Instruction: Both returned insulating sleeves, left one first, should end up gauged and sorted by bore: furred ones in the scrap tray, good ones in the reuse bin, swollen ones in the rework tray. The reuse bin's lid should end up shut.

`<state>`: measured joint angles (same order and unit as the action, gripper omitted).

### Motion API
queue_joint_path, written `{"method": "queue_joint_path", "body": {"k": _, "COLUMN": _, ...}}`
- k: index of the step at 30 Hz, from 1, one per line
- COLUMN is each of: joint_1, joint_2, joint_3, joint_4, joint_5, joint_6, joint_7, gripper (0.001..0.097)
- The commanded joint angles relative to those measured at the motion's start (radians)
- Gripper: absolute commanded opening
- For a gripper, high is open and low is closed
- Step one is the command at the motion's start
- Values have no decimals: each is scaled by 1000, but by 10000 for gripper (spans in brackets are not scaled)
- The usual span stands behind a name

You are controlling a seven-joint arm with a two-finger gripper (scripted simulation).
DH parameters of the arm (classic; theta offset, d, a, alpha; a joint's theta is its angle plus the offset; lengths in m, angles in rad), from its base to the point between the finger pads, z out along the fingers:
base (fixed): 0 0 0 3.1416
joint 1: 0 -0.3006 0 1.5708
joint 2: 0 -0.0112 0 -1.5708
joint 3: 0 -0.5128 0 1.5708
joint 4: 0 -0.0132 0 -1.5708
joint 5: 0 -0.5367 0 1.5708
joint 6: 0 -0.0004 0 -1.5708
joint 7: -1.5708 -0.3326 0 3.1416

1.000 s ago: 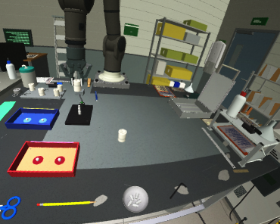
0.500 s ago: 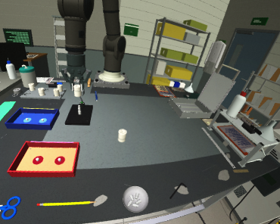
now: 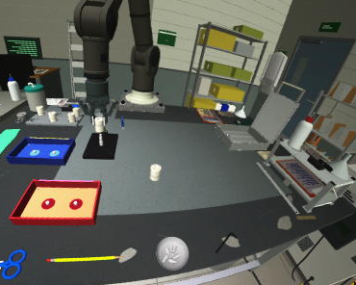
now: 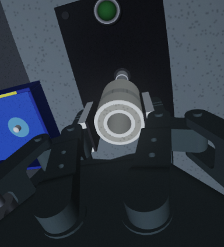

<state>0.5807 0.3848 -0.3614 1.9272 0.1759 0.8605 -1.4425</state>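
A white insulating sleeve (image 4: 119,121) sits upright between the two fingers of my gripper (image 4: 119,116), which clamp it on both sides. It hangs (image 3: 99,123) just above the gauge pin (image 3: 100,140) on the black gauge plate (image 3: 100,146). In the wrist camera the pin's tip (image 4: 122,76) shows just beyond the sleeve, and a green lamp (image 4: 106,10) lights the plate's far end. The second sleeve (image 3: 155,172) stands upright on the table's middle. The blue tray (image 3: 41,150) lies left of the plate. The red tray (image 3: 56,202) lies nearer the front. The grey bin (image 3: 241,136) on the right has its lid (image 3: 272,116) raised.
Behind the plate stand the arm's base (image 3: 141,102) and a block of small white cylinders (image 3: 56,115). Shelving (image 3: 224,67) stands further back. A pencil (image 3: 82,259), scissors (image 3: 10,264) and a round dish (image 3: 171,252) lie along the front edge.
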Motion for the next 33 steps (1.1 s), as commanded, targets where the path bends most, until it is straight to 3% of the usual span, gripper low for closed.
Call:
{"method": "queue_joint_path", "body": {"k": 1, "joint_1": 0, "joint_2": 0, "joint_3": 0, "joint_4": -1, "joint_5": 1, "joint_6": -1, "joint_7": 0, "gripper": 80}}
{"method": "queue_joint_path", "body": {"k": 33, "joint_1": -7, "joint_2": 27, "joint_3": 7, "joint_4": 8, "joint_5": 14, "joint_6": -35, "joint_7": -11, "gripper": 80}}
